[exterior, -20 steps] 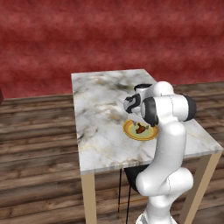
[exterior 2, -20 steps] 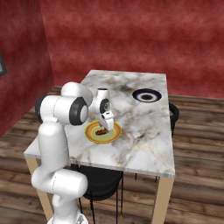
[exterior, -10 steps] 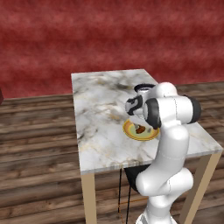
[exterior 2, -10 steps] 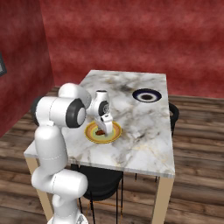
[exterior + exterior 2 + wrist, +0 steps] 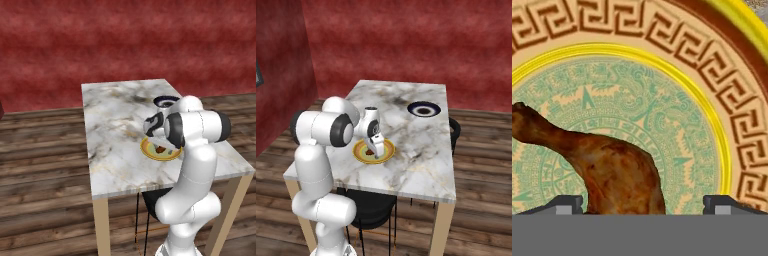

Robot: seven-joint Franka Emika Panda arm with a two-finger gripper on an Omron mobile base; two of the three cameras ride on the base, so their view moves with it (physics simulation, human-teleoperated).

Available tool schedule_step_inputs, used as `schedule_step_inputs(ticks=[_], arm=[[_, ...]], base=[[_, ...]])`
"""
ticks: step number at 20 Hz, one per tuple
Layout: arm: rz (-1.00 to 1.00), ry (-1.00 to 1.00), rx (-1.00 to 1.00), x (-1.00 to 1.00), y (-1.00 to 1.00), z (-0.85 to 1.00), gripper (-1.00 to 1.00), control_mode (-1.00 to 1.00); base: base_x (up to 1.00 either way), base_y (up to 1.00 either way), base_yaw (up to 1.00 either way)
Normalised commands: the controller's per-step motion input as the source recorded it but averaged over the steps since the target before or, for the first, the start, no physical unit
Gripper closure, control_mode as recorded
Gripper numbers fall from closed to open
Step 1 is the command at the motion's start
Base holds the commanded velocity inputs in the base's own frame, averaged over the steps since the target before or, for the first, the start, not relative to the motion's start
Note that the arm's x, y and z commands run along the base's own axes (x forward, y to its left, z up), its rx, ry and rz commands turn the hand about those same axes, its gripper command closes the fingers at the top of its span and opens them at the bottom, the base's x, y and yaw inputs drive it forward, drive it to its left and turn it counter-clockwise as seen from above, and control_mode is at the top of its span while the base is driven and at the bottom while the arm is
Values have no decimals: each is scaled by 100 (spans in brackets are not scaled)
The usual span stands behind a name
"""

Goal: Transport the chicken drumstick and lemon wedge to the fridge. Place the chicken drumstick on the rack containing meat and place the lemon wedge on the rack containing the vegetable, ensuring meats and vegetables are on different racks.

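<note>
One chicken drumstick (image 5: 612,167) lies on a round plate (image 5: 387,151) with a yellow rim band and a patterned centre; the plate sits on the marble bench (image 5: 416,135), close to its near long edge in the left base view and toward the near left corner in the right base view; the claw (image 5: 376,156) hangs straight down over the plate, its tips just above or at the drumstick; in the hand view the two dark fingertips (image 5: 562,204) stand far apart at the bottom, one on each side of the thick meaty end, so the claw is open and spans the drumstick without pinching it; the thin bone end of the drumstick points away to the left of that view, and the meat rests on the green inner pattern of the plate; a dark bowl (image 5: 424,109) with a pale ring inside sits farther back on the bench, toward its far right edge in the right base view, well apart from the plate; a black chair (image 5: 368,205) stands tucked under the near side of the bench; the floor (image 5: 45,165) is dark wooden planking and the wall (image 5: 125,40) behind is red.
</note>
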Motion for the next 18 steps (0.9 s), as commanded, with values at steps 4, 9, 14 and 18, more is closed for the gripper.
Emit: schedule_step_inputs(ticks=[4,9,14,18], arm=[[0,-6,0,1,0,-17,-100,-100],[0,-5,0,0,0,-16,100,-100],[0,-3,0,0,0,-9,100,-100],[0,0,0,0,0,-7,100,-100]], base=[[0,0,0],[0,0,0],[0,0,0],[0,0,0]])
